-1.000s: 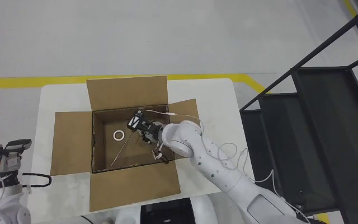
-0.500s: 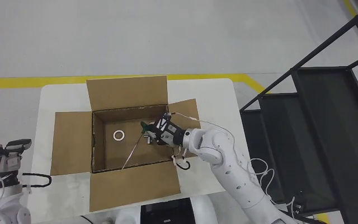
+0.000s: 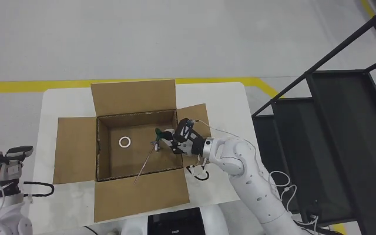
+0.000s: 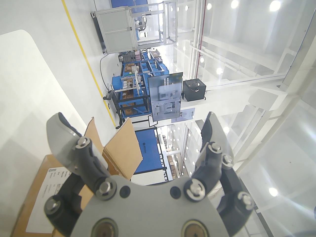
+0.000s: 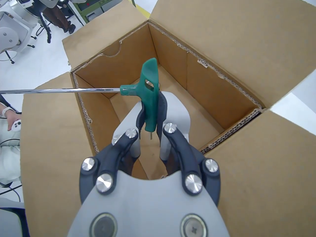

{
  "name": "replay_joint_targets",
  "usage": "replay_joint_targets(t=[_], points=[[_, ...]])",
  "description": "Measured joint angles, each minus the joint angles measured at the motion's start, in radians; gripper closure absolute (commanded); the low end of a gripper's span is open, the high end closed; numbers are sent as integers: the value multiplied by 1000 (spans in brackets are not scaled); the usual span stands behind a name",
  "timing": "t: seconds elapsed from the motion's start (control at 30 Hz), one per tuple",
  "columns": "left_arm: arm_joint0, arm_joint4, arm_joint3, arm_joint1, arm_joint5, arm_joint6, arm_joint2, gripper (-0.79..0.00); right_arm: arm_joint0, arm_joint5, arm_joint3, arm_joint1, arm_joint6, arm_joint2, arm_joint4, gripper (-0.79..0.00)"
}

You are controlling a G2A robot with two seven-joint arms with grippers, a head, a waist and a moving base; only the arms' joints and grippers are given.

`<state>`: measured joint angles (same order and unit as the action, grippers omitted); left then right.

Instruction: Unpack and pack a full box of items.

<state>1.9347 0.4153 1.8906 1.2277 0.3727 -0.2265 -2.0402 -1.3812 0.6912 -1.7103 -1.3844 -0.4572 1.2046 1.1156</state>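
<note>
My right end effector [image 5: 151, 113] clenches the stiff, light-looking T-handle hex key [image 5: 148, 85] by its green grip, though the long shaft toward 7 o'clock could lever it.

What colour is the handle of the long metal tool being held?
Green: the T-shaped handle shows best in the right wrist view.

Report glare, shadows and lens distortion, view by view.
Left wrist view: ceiling lamps flare behind the open left end effector. Right wrist view: even light, with a glint along the steel shaft of the T-handle hex key; the flaps of the cardboard box look stretched toward the frame's edges. Top view: the box's inside lies in shade.
</note>
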Motion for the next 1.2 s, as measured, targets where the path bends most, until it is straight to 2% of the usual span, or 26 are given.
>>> replay_joint_targets(t=[0.47, 0.6, 0.77, 0.93, 1.03, 1.2], points=[[0, 0, 0, 0, 0, 0, 0, -785, 0, 0, 0, 0, 0, 0, 0, 0], [0, 0, 0, 0, 0, 0, 0, -785, -20, 9, -41, 9, 20, 27, -21, 0], [0, 0, 0, 0, 0, 0, 0, -785, -97, 97, -154, 35, 9, 128, -104, 0], [0, 0, 0, 0, 0, 0, 0, -785, -148, 116, -188, 58, 25, 272, -233, 0], [0, 0, 0, 0, 0, 0, 0, -785, -156, 82, -154, 72, 28, 385, -333, 0], [0, 0, 0, 0, 0, 0, 0, -785, -145, -63, -72, 85, 29, 525, -432, 0]])
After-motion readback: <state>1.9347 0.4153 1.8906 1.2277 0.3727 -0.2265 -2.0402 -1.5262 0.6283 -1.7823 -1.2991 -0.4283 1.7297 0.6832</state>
